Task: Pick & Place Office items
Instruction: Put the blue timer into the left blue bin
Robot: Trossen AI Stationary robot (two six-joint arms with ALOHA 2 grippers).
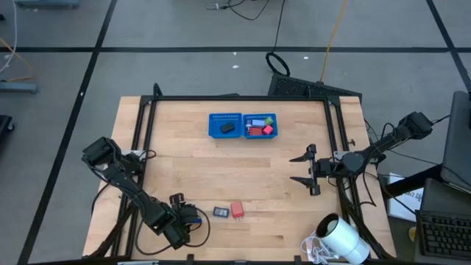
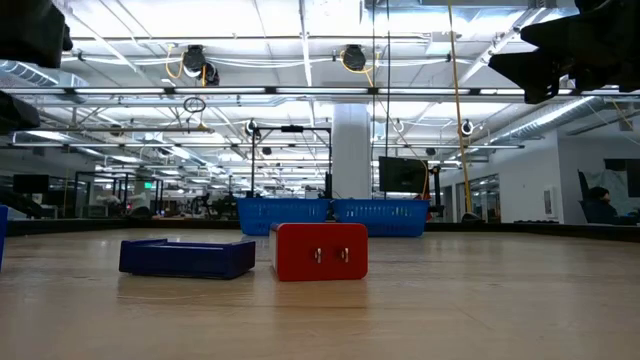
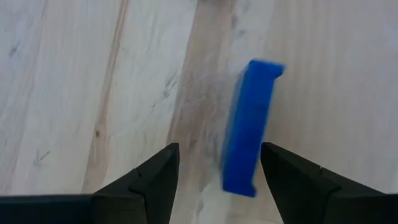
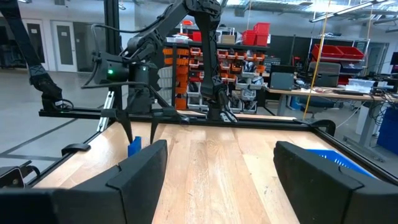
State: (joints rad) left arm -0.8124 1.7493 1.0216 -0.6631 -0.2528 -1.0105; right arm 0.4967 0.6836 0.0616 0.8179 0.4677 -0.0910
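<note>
My left gripper [image 3: 219, 146] is open and points down at the table's near left [image 1: 188, 218]. A small bright blue piece [image 3: 249, 124] lies on the wood between its fingers, closer to one of them and touching neither. The right wrist view shows the same piece [image 4: 135, 147] under the left gripper [image 4: 140, 127]. To the right of it lie a dark blue flat piece [image 1: 221, 212] and a red block [image 1: 237, 210], both flat on the table [image 2: 185, 257] [image 2: 320, 250]. My right gripper [image 1: 303, 169] waits open above the table's right side.
A blue mesh two-part tray [image 1: 243, 125] stands at the far middle, with a dark piece in one half and red and blue pieces in the other. A big white cylinder [image 1: 342, 239] lies at the near right corner. Bare wood lies between tray and loose pieces.
</note>
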